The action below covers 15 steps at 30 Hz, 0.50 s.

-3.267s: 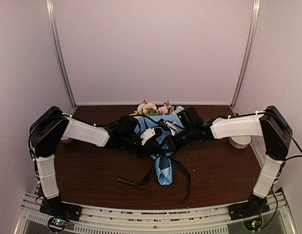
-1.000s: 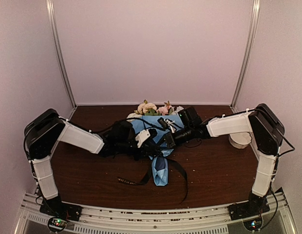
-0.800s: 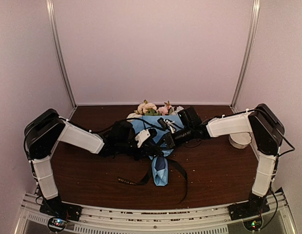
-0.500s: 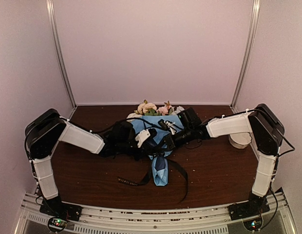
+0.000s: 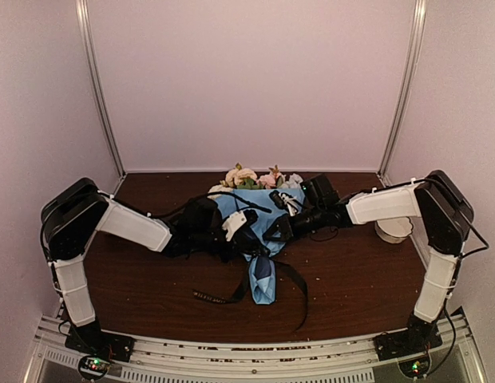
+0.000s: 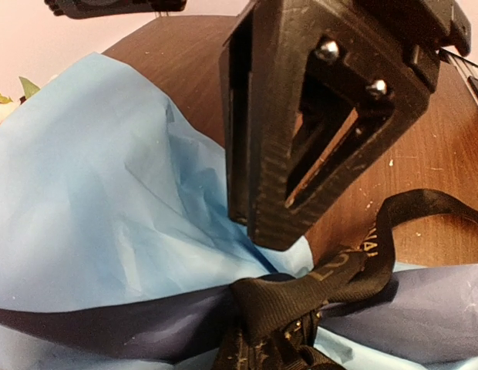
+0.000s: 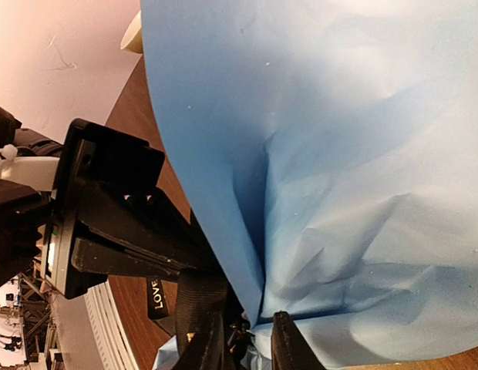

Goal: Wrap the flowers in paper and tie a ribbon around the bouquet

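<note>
The bouquet [image 5: 263, 279] lies along the middle of the table, its flowers [image 5: 251, 177] at the far end. Blue paper [image 5: 267, 209] [image 6: 92, 193] [image 7: 339, 154] wraps the stems into a cone. A black ribbon [image 5: 299, 291] [image 6: 301, 289] [image 7: 196, 297] is knotted round the narrow waist, and its ends trail toward the front. My left gripper [image 5: 249, 233] sits at the knot from the left, shut, with the ribbon bunched at its jaws. My right gripper [image 5: 275, 227] [image 7: 247, 351] meets it from the right, its fingers part open beside the paper fold.
A white round object [image 5: 394, 230] stands by the right wall under the right forearm. A metal rail [image 5: 247, 351] runs along the table's near edge. Loose ribbon ends lie on the brown tabletop [image 5: 152, 279] in front of the bouquet.
My left gripper has closed at the knot. The right arm has pulled slightly to the right, its gripper now part open. The bouquet has barely moved.
</note>
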Tool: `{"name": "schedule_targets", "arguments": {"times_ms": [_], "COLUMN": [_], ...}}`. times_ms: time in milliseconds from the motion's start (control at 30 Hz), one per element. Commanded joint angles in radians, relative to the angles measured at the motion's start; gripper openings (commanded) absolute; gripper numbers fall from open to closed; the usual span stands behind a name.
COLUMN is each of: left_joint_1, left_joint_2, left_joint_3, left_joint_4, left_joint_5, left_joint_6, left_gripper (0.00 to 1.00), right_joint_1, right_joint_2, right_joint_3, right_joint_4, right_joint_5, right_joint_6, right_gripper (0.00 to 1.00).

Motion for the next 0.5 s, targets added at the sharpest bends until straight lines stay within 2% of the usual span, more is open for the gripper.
{"name": "schedule_targets", "arguments": {"times_ms": [0, 133, 300, 400, 467], "left_joint_1": [-0.003, -0.002, -0.003, -0.004, -0.003], "left_joint_2": [-0.011, -0.011, -0.009, 0.000, 0.009], "left_joint_3": [-0.001, -0.001, -0.001, 0.007, 0.017], "left_joint_4": [0.060, 0.058, 0.060, 0.048, 0.029], "left_joint_5": [0.012, 0.016, 0.023, 0.028, 0.024], "left_joint_6": [-0.004, -0.003, -0.003, -0.001, 0.006], "left_gripper": [0.00, 0.00, 0.00, 0.00, 0.05], "right_joint_1": [-0.002, 0.005, 0.007, 0.008, 0.008], "right_joint_2": [0.031, 0.062, 0.070, 0.072, 0.068], "right_joint_3": [-0.002, 0.009, 0.006, -0.004, -0.010], "right_joint_4": [-0.003, 0.018, 0.019, 0.082, 0.110], "right_joint_5": [0.029, -0.098, -0.104, -0.162, -0.182], "right_joint_6": [0.006, 0.010, 0.004, 0.039, 0.053], "right_gripper": [0.22, 0.23, 0.23, 0.24, 0.26]}}
